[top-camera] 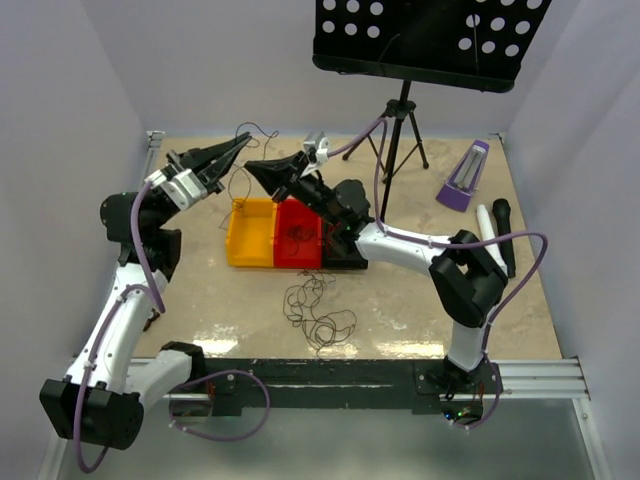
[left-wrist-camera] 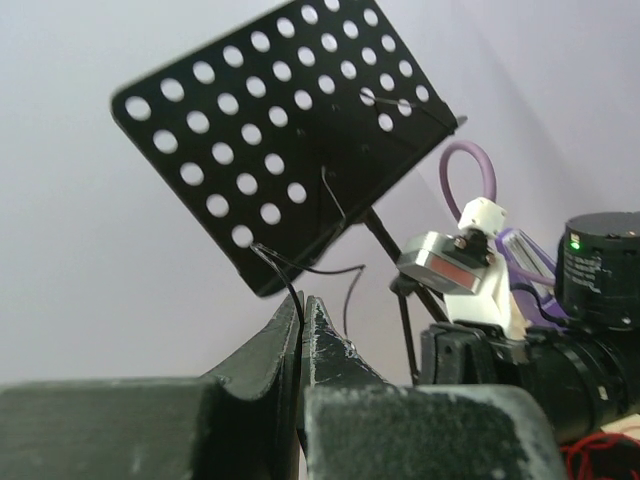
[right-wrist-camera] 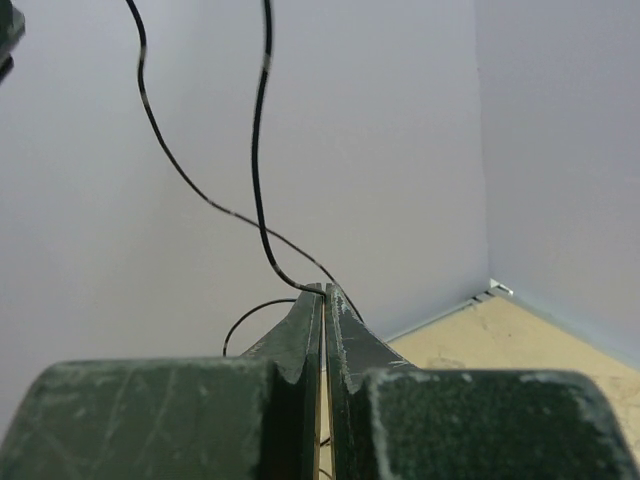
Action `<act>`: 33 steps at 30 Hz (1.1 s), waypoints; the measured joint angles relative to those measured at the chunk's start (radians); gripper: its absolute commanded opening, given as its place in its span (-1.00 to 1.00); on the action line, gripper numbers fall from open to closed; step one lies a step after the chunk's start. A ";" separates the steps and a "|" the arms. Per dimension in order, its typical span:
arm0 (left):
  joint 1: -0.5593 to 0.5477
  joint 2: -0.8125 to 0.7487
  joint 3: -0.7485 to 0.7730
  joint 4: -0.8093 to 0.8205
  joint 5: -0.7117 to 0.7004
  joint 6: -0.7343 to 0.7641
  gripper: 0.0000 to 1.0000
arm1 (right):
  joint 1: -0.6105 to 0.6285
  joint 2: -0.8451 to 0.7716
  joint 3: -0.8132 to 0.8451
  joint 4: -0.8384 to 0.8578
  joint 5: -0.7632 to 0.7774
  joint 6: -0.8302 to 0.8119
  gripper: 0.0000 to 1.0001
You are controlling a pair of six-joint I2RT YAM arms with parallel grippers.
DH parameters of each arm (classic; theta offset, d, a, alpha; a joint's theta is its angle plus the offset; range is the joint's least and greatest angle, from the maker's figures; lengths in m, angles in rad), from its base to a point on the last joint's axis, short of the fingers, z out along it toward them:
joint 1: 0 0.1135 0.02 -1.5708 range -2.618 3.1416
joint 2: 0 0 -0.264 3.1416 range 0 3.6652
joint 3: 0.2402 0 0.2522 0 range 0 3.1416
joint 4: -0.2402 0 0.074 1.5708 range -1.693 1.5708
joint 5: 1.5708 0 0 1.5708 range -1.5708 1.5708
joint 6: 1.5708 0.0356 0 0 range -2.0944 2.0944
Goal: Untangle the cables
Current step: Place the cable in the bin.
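- Pinching a dark cable [right-wrist-camera: 255,170], your right gripper [right-wrist-camera: 323,292] is closed tight near the red bin [top-camera: 300,257].
- Your left gripper [left-wrist-camera: 302,302] clamps a dark cable too.
- 1 loose tangle [top-camera: 318,310] lies on the table [top-camera: 420,300].

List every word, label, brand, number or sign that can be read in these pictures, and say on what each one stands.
No text can be read in any view.
music stand: only round holes, no print.
yellow bin and red bin: plain, no label visible.
purple metronome: any marking is too small to read.
motor housing: a green light, but no legible label.
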 measured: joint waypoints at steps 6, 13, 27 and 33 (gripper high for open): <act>0.000 0.018 0.118 0.041 -0.001 0.003 -1.00 | 0.000 -0.007 0.043 -0.002 -0.033 0.027 -1.00; 0.000 0.000 0.173 0.082 -0.003 0.010 -1.00 | 0.000 -0.028 0.082 0.000 -0.077 0.051 -1.00; 0.000 -0.023 0.020 0.028 -0.014 0.055 -1.00 | 0.000 -0.059 0.082 -0.023 -0.080 0.034 -1.00; 0.000 -0.022 -0.055 0.003 -0.015 0.068 -1.00 | -0.001 -0.052 0.064 -0.031 -0.073 0.019 -1.00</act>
